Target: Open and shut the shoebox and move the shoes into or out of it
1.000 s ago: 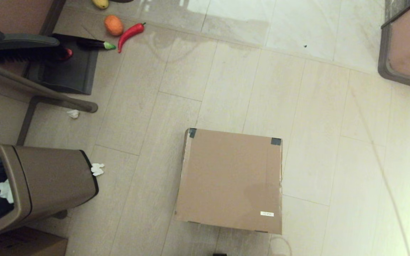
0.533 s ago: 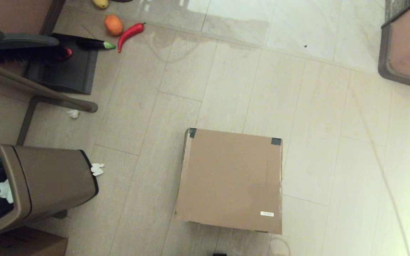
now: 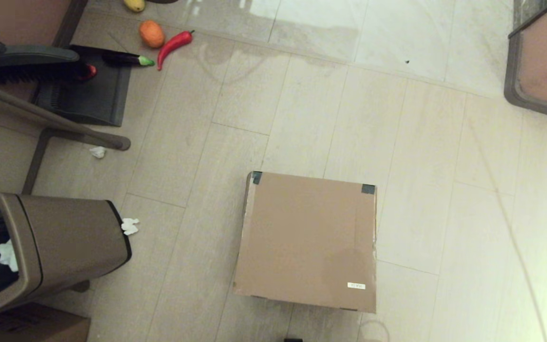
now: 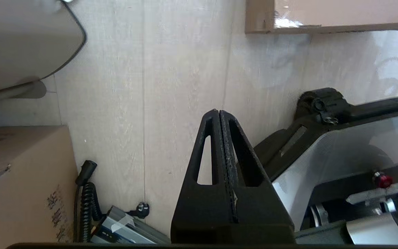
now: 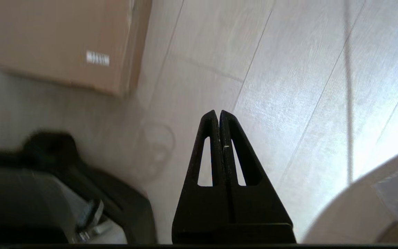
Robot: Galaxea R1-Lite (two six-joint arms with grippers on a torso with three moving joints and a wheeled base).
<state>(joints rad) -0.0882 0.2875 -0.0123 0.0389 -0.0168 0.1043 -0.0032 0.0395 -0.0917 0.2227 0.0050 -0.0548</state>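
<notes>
The shoebox (image 3: 309, 240) stands shut on the floor at the near middle of the head view, with two dark tape patches on its far corners and a white label near its front right corner. Its near corner shows in the left wrist view (image 4: 323, 15) and its labelled corner in the right wrist view (image 5: 64, 41). The shoes are hidden. Neither arm appears in the head view. My left gripper (image 4: 218, 111) is shut and empty over bare floor near the robot base. My right gripper (image 5: 218, 112) is shut and empty, also low by the base, apart from the box.
A tan trash bin (image 3: 41, 249) lies at the near left, with a darker printed carton (image 3: 26, 325) below it. A broom and dustpan (image 3: 79, 83), a red chili (image 3: 174, 45), an orange (image 3: 151, 33) and paper scraps (image 3: 130, 226) are at the far left. A table corner (image 3: 544, 61) is far right.
</notes>
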